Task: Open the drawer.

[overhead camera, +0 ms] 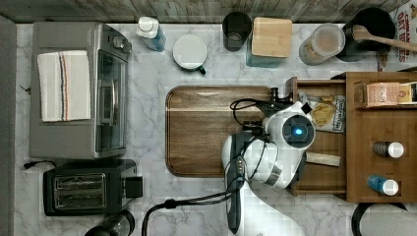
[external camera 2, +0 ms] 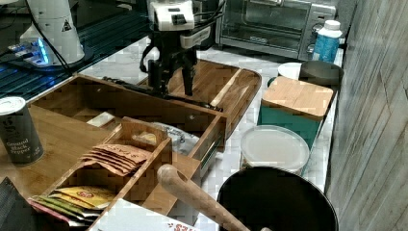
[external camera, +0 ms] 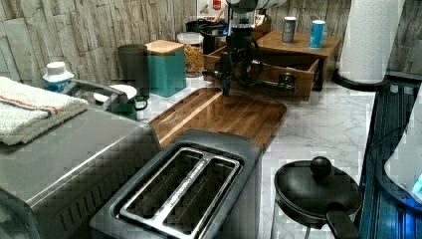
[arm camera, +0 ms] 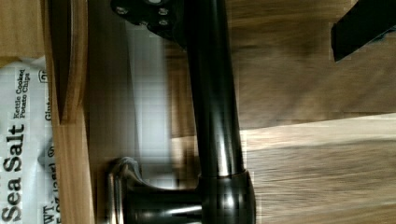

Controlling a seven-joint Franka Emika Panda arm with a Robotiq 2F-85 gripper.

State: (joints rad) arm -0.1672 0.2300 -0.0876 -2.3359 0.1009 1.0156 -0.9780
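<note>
Though pulled well out, the drawer [external camera 2: 144, 103], medium-brown wood, black bar handle [arm camera: 215, 107]; claw [external camera 2: 174, 77] apart.

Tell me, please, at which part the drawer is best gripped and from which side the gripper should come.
Grip the drawer by its long black bar handle, probably near the middle. The bar stands off the front on posts, as the wrist view shows, leaving a gap for one finger behind it. Coming from above looks best, as the gripper does here, since the cutting board lies close below.

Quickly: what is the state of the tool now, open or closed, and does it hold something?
Tool: open, fingers straddling the drawer's handle, not clamped on it.
</note>
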